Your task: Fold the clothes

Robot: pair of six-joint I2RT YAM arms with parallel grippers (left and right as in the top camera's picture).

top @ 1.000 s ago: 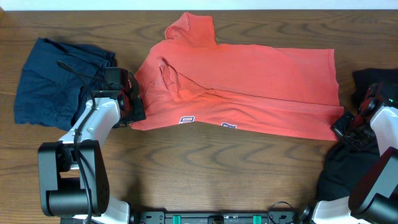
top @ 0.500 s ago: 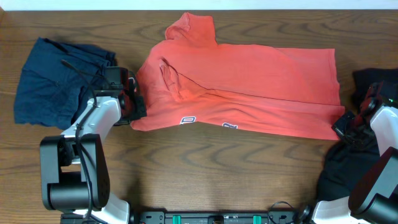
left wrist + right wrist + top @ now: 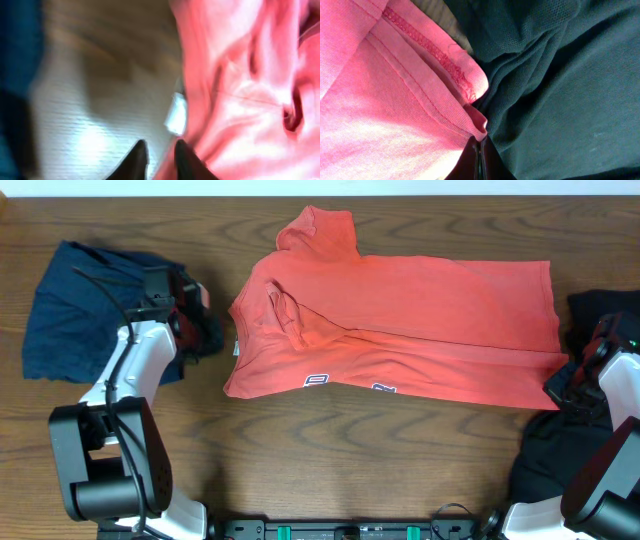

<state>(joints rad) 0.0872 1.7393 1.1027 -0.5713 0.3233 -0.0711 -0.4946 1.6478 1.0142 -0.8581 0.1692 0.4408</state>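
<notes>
Coral-red cotton, the T-shirt [image 3: 400, 320] lies folded lengthwise in the middle of the bench [image 3: 300, 460]. Its long axis runs left to right, neck end left, hem right, with one sleeve pointing to the far edge and white lettering along the near edge. A navy garment [image 3: 70, 320] lies to the left and a black garment [image 3: 560, 460] to the right.

Left wrist, blurred: the left tool [image 3: 156, 159] is slightly parted and empty, beside the shirt's edge.

Right wrist: the right tool [image 3: 479, 159] is clenched on the hem corner, against the black cloth.

Looks like a robotics lab test bench, white-and-black left arm [image 3: 125, 375] and right arm [image 3: 612, 465] based at the near edge of a dark wood-grain surface [image 3: 330, 455], black rail [image 3: 350, 530] with green fittings between them, coral T-shirt [image 3: 420, 320] and navy garment [image 3: 65, 320] spread out.
</notes>
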